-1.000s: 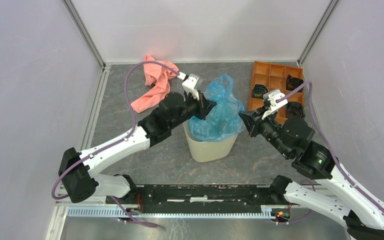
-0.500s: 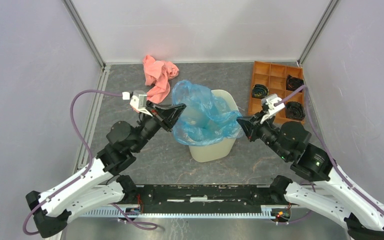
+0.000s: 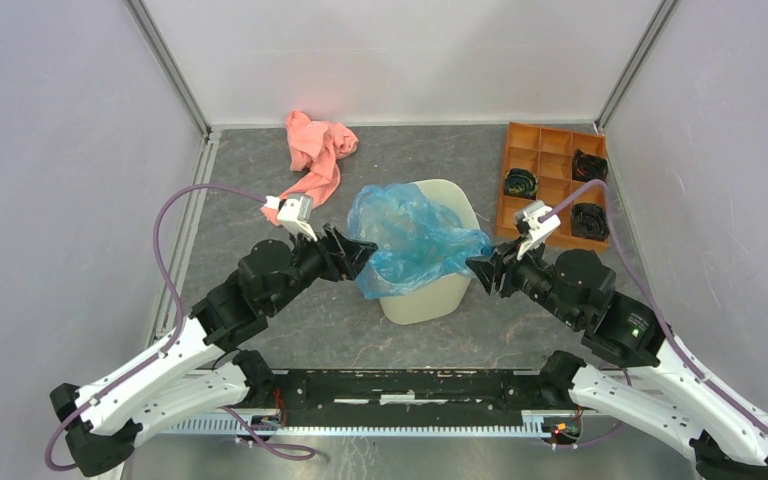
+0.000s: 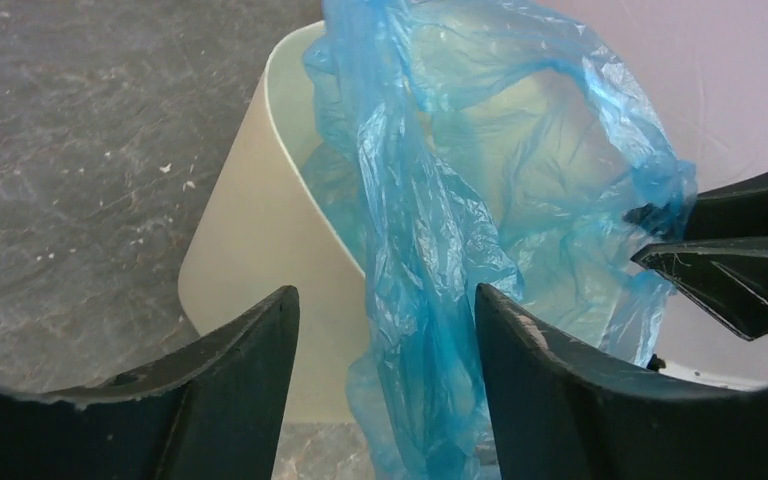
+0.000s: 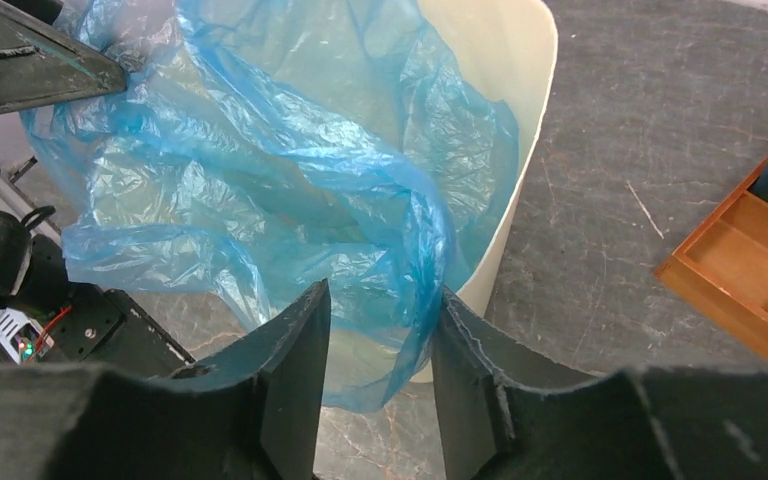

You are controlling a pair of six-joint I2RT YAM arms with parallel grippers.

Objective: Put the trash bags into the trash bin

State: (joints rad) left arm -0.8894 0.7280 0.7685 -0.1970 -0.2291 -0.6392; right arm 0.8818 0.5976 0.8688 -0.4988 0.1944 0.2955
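The blue trash bag (image 3: 415, 238) is draped over the cream trash bin (image 3: 430, 296) mid-table, partly inside and spilling over the rim. The left gripper (image 3: 360, 255) sits at the bag's left edge with plastic between spread fingers, not pinched. The right gripper (image 3: 478, 270) has a fold between its fingers, narrow gap; can't tell if it's clamped.

The left gripper (image 3: 365, 252) has withdrawn from above the trash bin (image 3: 422, 296) to its left side. The trash bags (image 3: 415, 238) now spread lower across the bin mouth, and the right gripper (image 3: 478, 268) has shifted slightly nearer the arm bases.
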